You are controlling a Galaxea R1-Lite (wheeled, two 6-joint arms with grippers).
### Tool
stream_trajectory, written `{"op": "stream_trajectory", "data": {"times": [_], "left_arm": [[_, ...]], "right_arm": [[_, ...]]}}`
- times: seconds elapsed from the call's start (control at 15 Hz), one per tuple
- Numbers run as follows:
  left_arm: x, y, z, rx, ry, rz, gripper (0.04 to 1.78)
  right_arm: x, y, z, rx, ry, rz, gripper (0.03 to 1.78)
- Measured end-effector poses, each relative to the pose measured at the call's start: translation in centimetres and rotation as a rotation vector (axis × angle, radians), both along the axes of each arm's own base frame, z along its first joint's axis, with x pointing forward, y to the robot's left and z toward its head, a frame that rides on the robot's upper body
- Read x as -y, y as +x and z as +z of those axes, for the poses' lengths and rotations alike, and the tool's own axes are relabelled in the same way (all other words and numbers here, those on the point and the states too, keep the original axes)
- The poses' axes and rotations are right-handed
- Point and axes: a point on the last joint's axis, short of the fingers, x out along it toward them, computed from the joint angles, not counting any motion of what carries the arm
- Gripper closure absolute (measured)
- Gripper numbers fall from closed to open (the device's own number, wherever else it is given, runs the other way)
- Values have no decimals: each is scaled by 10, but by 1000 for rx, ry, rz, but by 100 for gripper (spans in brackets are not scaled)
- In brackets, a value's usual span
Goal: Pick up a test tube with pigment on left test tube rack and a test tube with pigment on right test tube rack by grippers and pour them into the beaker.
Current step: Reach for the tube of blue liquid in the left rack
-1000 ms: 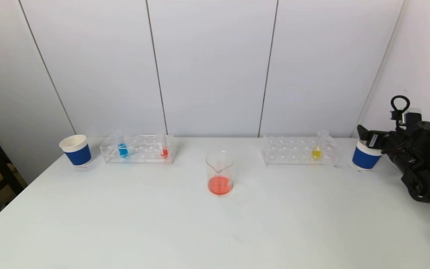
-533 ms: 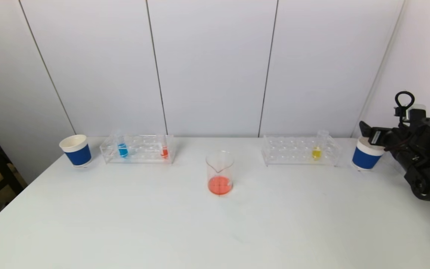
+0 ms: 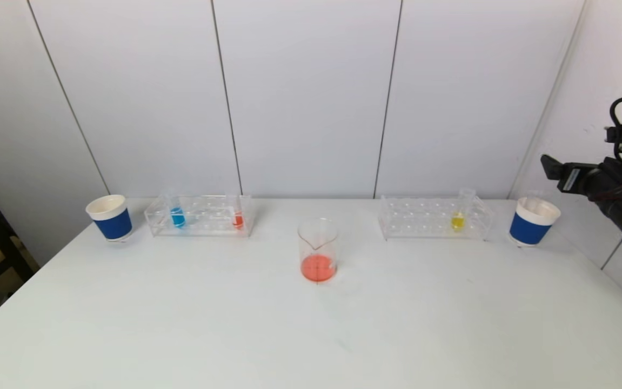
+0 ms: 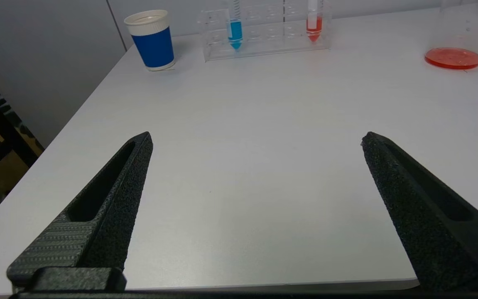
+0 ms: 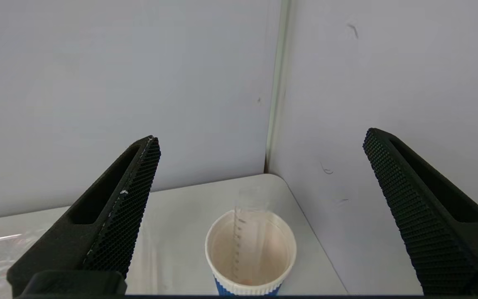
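The clear left rack (image 3: 200, 216) holds a blue-filled test tube (image 3: 177, 216) and a red-filled test tube (image 3: 238, 219). A yellow-filled test tube (image 3: 457, 220) stands in the clear right rack (image 3: 434, 219). Between the racks is the glass beaker (image 3: 318, 251), with orange-red liquid in its bottom. My right gripper (image 3: 551, 167) hangs open and empty, high above and to the right of the right blue cup (image 3: 532, 220). My left gripper (image 4: 255, 141) is open and empty over the table's near left part, far from the left rack (image 4: 263, 41).
A blue paper cup (image 3: 109, 216) stands left of the left rack. The right blue cup (image 5: 250, 253) holds an empty clear tube (image 5: 247, 232) and sits near the table's back right corner, close to the side wall (image 5: 388, 83).
My right arm has risen and drawn back to the right, away from the right blue cup. The tubes, racks and beaker have not moved.
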Motion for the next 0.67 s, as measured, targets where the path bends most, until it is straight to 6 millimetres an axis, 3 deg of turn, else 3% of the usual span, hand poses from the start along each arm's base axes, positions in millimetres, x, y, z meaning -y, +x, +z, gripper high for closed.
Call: {"op": "stream_trajectory", "data": {"times": [0.27, 0.67], "left_arm": [[0, 0, 0, 0, 0, 0, 6], [0, 0, 0, 0, 0, 0, 6]], "right_arm": [[-13, -43, 39, -7, 1, 16, 4], [-38, -136, 78, 17, -5, 69, 4]]}}
